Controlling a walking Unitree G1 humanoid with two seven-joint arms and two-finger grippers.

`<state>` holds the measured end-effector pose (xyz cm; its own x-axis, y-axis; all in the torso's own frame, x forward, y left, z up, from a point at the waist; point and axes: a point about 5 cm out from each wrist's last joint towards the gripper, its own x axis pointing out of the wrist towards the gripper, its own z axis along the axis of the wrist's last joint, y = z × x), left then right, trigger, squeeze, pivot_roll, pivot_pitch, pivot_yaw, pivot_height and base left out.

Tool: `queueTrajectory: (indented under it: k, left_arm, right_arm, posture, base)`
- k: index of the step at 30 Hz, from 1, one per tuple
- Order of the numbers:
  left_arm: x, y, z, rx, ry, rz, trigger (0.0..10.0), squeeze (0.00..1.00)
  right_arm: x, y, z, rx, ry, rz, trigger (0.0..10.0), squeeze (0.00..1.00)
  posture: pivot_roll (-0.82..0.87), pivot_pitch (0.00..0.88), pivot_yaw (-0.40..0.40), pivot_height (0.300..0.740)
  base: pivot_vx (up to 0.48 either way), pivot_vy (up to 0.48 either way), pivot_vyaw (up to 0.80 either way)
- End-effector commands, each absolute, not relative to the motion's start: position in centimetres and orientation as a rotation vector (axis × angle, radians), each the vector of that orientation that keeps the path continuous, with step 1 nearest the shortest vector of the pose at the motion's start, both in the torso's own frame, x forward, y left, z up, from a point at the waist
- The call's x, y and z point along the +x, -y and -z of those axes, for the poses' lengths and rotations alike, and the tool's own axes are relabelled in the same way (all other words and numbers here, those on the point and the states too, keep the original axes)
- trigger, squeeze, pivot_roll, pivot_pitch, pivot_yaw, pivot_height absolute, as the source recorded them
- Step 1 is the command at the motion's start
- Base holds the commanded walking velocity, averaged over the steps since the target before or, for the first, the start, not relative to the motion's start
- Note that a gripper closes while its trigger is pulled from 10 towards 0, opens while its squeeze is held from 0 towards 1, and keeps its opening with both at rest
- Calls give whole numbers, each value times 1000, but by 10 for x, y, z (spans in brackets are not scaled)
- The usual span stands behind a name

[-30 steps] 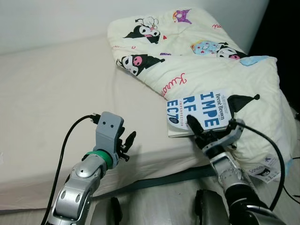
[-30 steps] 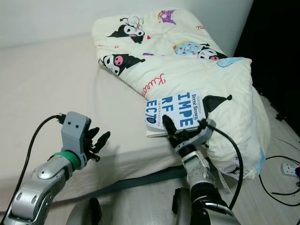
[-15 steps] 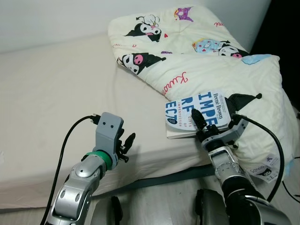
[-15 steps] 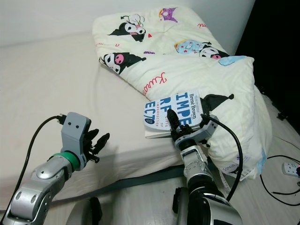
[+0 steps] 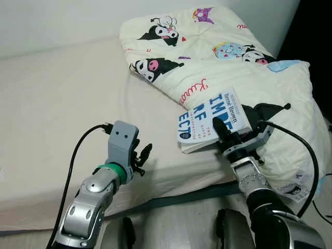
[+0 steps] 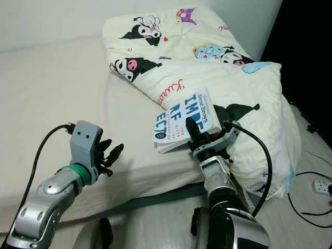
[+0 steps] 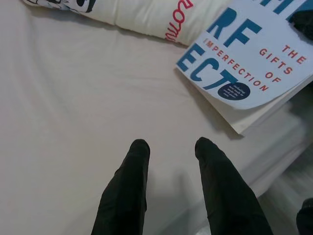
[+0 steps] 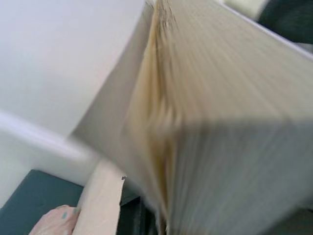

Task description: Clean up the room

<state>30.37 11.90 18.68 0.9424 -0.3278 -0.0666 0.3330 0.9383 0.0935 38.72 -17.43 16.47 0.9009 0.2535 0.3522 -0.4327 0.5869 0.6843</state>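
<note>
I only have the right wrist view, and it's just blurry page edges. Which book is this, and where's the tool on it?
Observer: The book has a white and blue cover reading "The Gifts of Imperfection". The right tool grips its near edge, one finger on top of the cover.
Operator: Is it flat on the bed?
Observer: No, it is tilted, far end raised against the cartoon-print comforter, with the lower corner by the mattress.
Operator: And the other arm?
Observer: The left tool hovers over the mattress edge to the book's left, fingers apart, holding nothing.
</note>
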Motion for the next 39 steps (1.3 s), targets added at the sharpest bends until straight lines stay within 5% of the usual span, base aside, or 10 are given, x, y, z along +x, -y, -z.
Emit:
queueTrajectory:
  k: [1, 7, 11, 12, 13, 14, 24, 39]
  left_arm:
    - [305, -123, -181, 98, -65, 317, 10000, 0]
    - [309, -123, -186, 82, -35, 300, 10000, 0]
    - [314, -129, -199, 32, 33, 247, 10000, 0]
    - [315, -132, -205, 15, 57, 226, 10000, 0]
    - [315, -132, -205, 15, 57, 226, 10000, 0]
    - [317, -136, -211, -2, 83, 200, 10000, 0]
    - [332, -173, -246, -60, 226, -4, 10000, 0]
    - [338, -157, -247, -49, 233, 33, 10000, 0]
  right_arm:
    - [391, 168, -187, 846, 311, -487, 0, 0]
    - [389, 162, -219, 753, 428, -597, 0, 0]
    - [374, 155, -240, 512, 509, -634, 0, 0]
    - [369, 154, -242, 436, 522, -610, 3137, 0]
    - [369, 154, -242, 436, 522, -610, 3137, 0]
    - [362, 153, -241, 344, 531, -587, 10000, 0]
    - [338, 170, -236, -85, 545, -399, 10000, 0]
    - [335, 176, -240, -110, 543, -305, 10000, 0]
  posture:
    - [19, 178, 190, 540]
    - [-7, 156, 166, 540]
    - [-30, 138, 141, 540]
    - [-40, 133, 129, 540]
    - [-40, 133, 129, 540]
    - [-51, 125, 117, 540]
    - [-103, 81, 59, 545]
    - [-110, 70, 49, 610]
  base:
    - [0, 0, 0]
    - [0, 0, 0]
    - [0, 0, 0]
    - [0, 0, 0]
    - [0, 0, 0]
    - [0, 0, 0]
    - [0, 0, 0]
    - [0, 0, 0]
